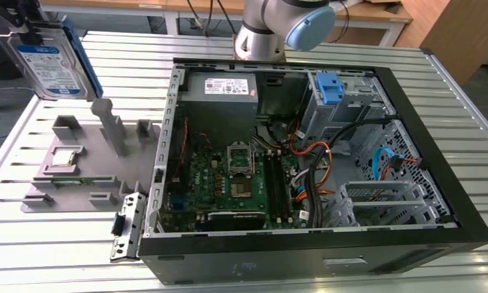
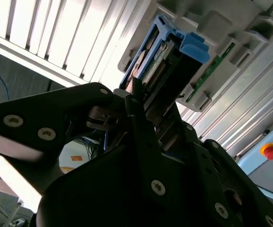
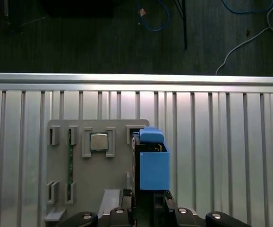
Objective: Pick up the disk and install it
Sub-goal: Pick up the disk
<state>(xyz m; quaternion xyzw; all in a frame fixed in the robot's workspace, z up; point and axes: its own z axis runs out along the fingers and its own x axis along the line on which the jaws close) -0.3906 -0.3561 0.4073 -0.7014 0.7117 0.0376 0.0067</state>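
Gripper (image 1: 30, 27) shut on the disk (image 1: 52, 64), gripping its upper end; disk hangs below the fingers, above the grey fixture (image 1: 80, 165), long axis near upright; case (image 1: 423, 122) lies well apart toward the exterior view's right; a blue bracket (image 1: 331, 88) sits in its bay.

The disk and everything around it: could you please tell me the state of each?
disk, held upright in the air.
gripper, shut on the disk.
computer case, lying on its side, panel off.
chip, seated in the grey fixture.
blue bracket, seated inside the computer case.
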